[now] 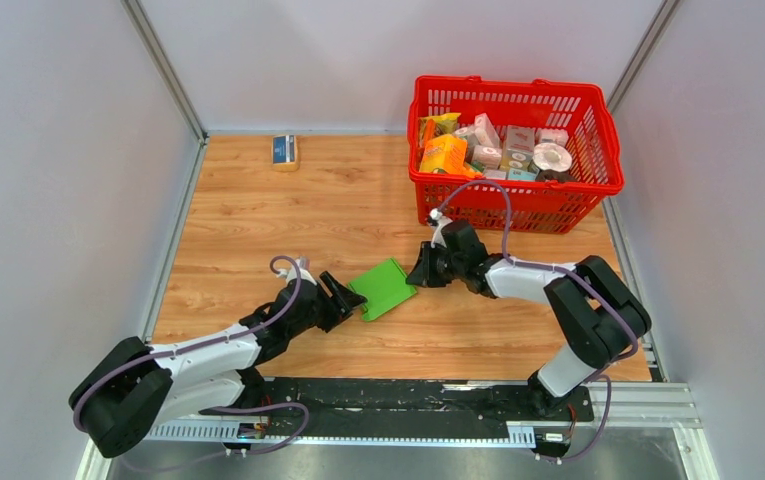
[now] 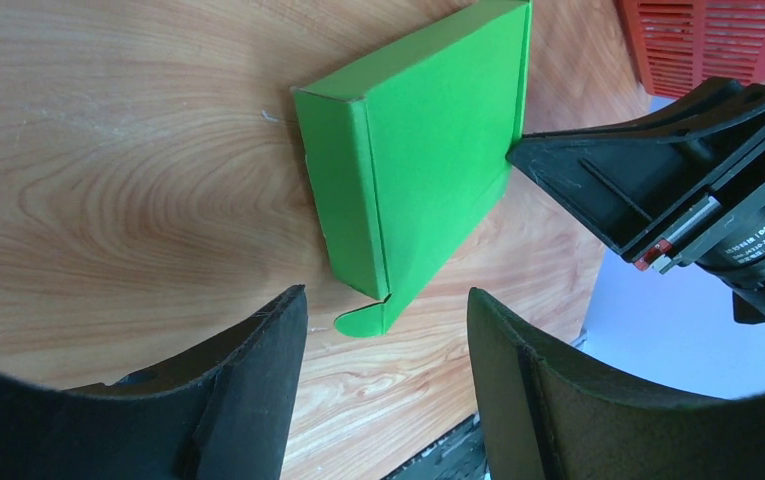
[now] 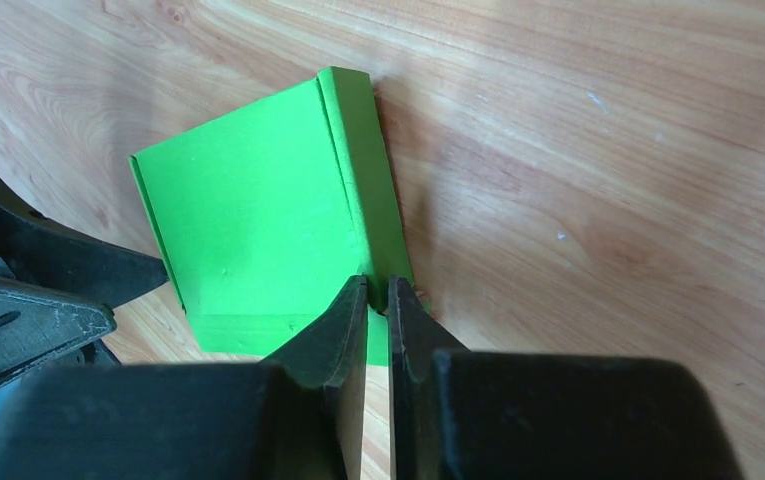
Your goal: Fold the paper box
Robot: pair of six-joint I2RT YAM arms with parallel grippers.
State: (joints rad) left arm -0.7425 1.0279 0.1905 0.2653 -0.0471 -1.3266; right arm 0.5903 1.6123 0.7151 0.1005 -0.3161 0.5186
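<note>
The paper box [image 1: 383, 288] is bright green and lies flat on the wooden table between my two grippers, with its side walls folded and a small rounded tab sticking out at its near corner [image 2: 363, 322]. My left gripper [image 1: 350, 300] is open and empty, its jaws [image 2: 388, 300] just short of that tab. My right gripper [image 1: 416, 275] is shut with only a thin slit between the jaws, and its tips [image 3: 378, 285] rest against the box's narrow side wall [image 3: 363, 190]. It shows in the left wrist view [image 2: 511, 155] touching the box's far edge.
A red basket [image 1: 513, 85] full of printed packages stands at the back right, close behind my right arm. A small blue-and-tan box [image 1: 284, 150] lies at the back left. Grey walls enclose the table on three sides.
</note>
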